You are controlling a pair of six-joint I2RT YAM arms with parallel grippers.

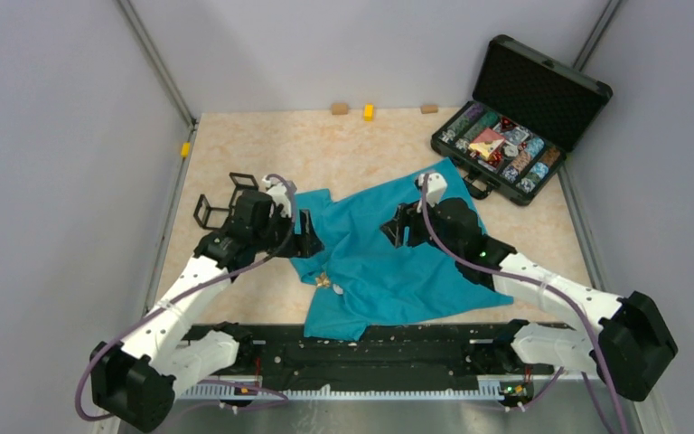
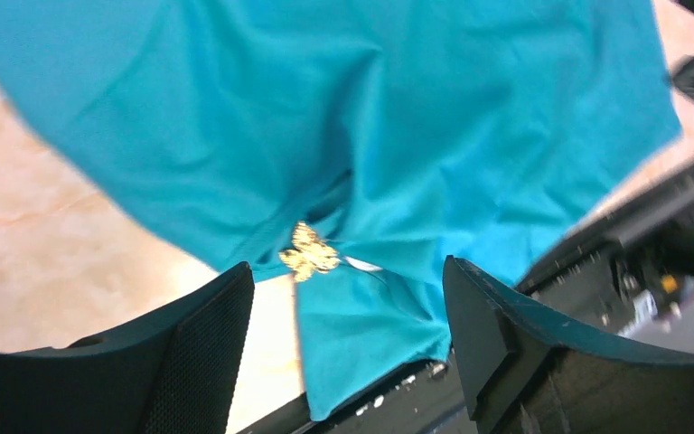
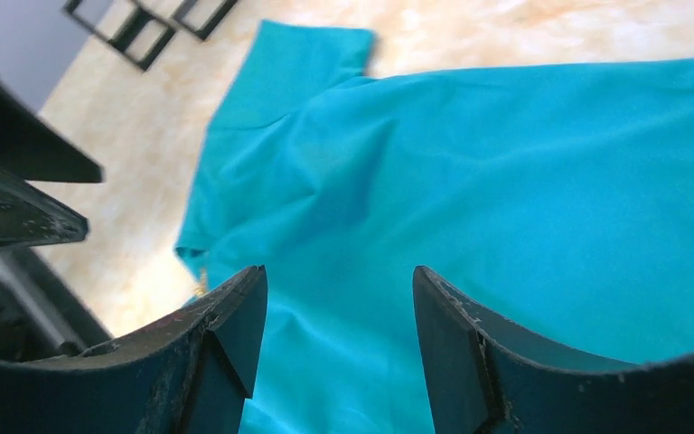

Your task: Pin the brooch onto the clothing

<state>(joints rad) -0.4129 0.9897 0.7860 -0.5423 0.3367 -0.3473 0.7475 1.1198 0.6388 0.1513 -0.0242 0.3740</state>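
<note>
One brooch (image 2: 307, 254), small and gold-looking here rather than pink, sits on the teal T-shirt (image 1: 389, 258) at its near-left edge, by the bunched collar area where a sliver of white label (image 2: 362, 265) shows; too blurred to tell if the pin goes through the fabric or just lies on it. T-shirt lies spread and rumpled mid-desk (image 1: 262, 154), its near edge reaching the black rail by the arm bases. Left hand (image 2: 345, 276) hovers well above the cloth, back from the brooch, jaws spread wide, gripping nothing. Right hand (image 3: 339, 273) is over the shirt's middle, apart from the brooch, jaws also released and empty. Open black case (image 1: 524, 117) of trinkets far right, neither hand near it. Step judged: let-go after pinning, task near its end. Next move likely calls for lifting both hands straight up clear of the cloth, no snagging or dragging, so the brooch isn't tugged loose
</note>
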